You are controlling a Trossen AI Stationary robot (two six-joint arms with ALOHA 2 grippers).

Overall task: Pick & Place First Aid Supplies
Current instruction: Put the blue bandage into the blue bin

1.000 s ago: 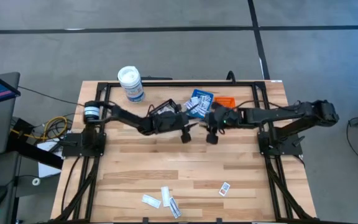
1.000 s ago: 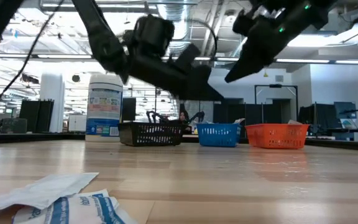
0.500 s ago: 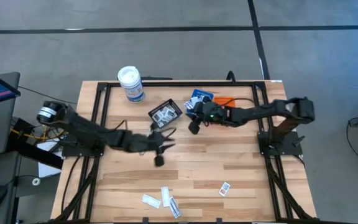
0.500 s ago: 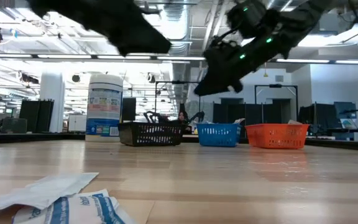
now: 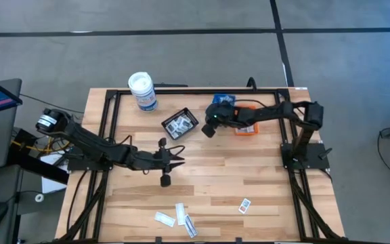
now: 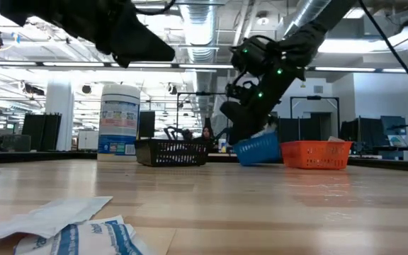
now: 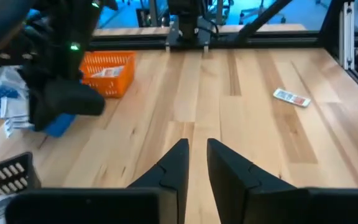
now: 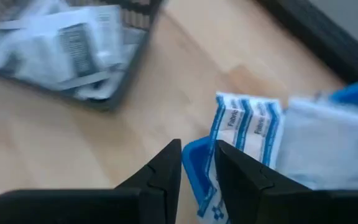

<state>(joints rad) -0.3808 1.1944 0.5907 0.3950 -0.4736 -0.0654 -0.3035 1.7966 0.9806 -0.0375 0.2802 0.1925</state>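
Our right gripper (image 5: pixel 209 129), upper centre of the high view, has its jaws clamped on the blue tray's (image 6: pixel 256 149) rim, tilting it. Our left gripper (image 5: pixel 170 165), jaws nearly together and empty, must next reach the packets (image 5: pixel 176 215): flat, white, blue-printed, at the desk's (image 5: pixel 263 183) lower edge.

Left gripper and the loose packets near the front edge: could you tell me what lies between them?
Only bare table between the left gripper and packets, per the high view.
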